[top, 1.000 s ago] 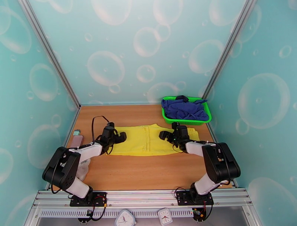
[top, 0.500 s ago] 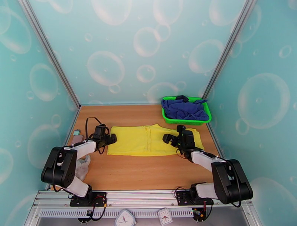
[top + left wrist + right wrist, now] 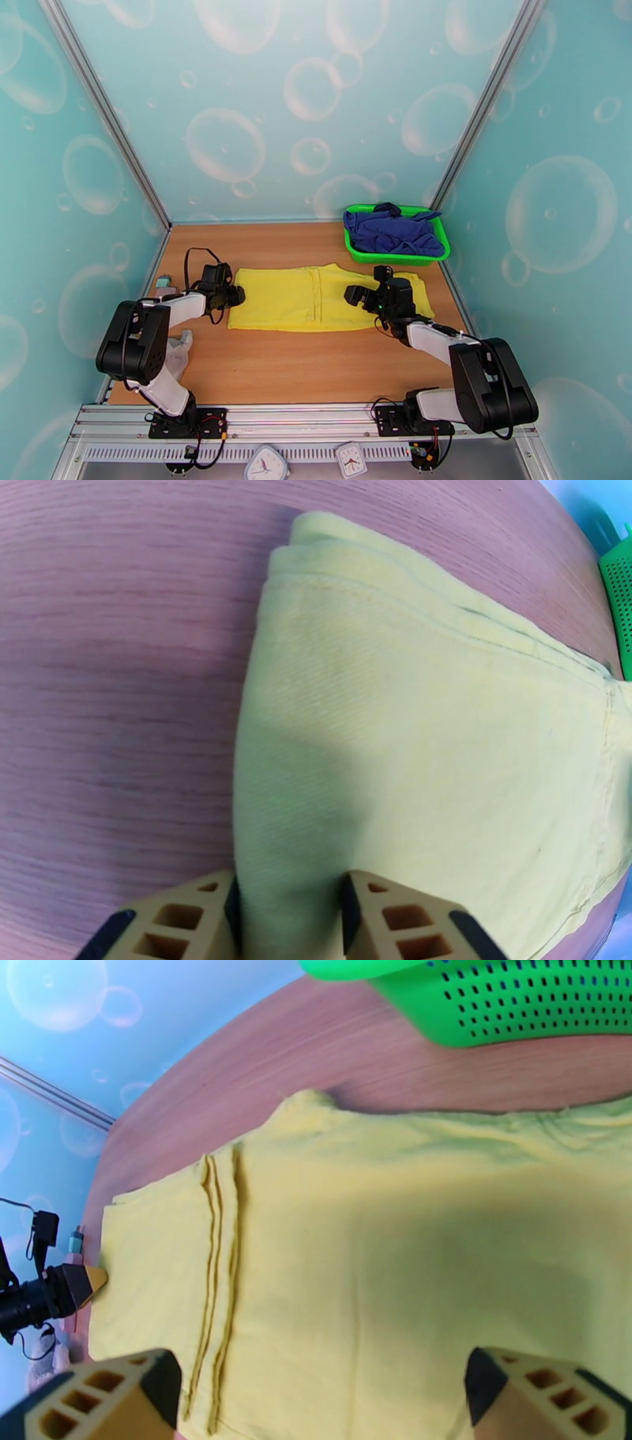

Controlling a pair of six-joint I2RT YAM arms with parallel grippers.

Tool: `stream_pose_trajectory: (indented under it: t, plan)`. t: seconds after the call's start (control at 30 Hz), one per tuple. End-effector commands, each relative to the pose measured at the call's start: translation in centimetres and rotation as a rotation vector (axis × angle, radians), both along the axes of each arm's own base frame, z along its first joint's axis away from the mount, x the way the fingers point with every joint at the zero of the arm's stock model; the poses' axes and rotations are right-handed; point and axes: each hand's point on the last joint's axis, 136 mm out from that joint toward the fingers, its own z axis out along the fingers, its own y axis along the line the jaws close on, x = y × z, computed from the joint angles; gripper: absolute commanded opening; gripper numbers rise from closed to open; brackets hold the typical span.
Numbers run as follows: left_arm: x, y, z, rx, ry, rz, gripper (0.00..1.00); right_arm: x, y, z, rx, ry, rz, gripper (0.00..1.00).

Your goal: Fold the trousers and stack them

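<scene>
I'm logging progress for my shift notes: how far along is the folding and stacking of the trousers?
Done: the trousers lie folded into a rectangle. In hand: the left fingers pinch its left edge, while the right fingers hang open over its right half, likely for another fold. Left: that fold and the stacking, perhaps in the green basket with the dark blue garment.

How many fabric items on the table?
3: yellow trousers mid-table; dark blue garment in the green basket, far right; grey-white cloth at the near-left edge. The basket may hide more.
</scene>
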Motion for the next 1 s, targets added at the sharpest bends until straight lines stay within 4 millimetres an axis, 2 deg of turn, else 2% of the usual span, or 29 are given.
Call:
stream_pose_trajectory:
  t: [0.0,0.07,0.13,0.2,0.23,0.33,0.43,0.5,0.7,0.87,0.97]
  plan:
    - [-0.6,-1.0,-1.0,-0.035,0.055,-0.059,0.18,0.0,-0.2,0.7,0.006,-0.050,0.007,0.99]
    - [-0.5,-0.9,-1.1,-0.034,0.065,-0.058,0.06,-0.2,-0.7,0.9,0.021,-0.063,-0.014,0.99]
    - [-0.3,-0.5,-1.0,-0.028,0.074,-0.053,0.00,-0.3,-1.3,0.9,0.043,-0.066,-0.035,0.99]
    - [-0.7,0.3,-1.4,-0.008,0.098,-0.033,0.00,-0.3,-1.6,0.9,0.069,-0.064,-0.042,0.99]
    - [0.2,0.6,-0.5,0.005,0.080,-0.019,0.00,-0.3,-1.6,0.8,0.076,-0.060,-0.042,0.99]
    - [0.7,2.4,0.1,0.089,0.101,0.037,0.00,-0.2,-1.6,0.7,0.084,-0.055,-0.038,0.99]
    - [1.1,5.5,1.5,0.249,0.131,0.129,0.00,-0.2,-1.7,0.5,0.079,-0.043,-0.046,0.99]
    - [1.1,7.5,3.1,0.347,0.142,0.196,0.00,-0.2,-1.7,0.5,0.082,-0.042,-0.045,0.99]
    - [2.4,10.4,9.2,0.491,0.068,0.275,0.00,-0.3,-1.3,0.7,0.095,-0.052,-0.022,0.99]
    - [3.2,15.1,15.4,0.697,0.007,0.419,0.00,-0.5,-0.7,1.3,0.098,-0.076,0.004,0.99]
    - [3.8,17.3,18.4,0.792,-0.031,0.479,0.00,-0.5,0.1,1.3,0.093,-0.081,0.037,0.99]
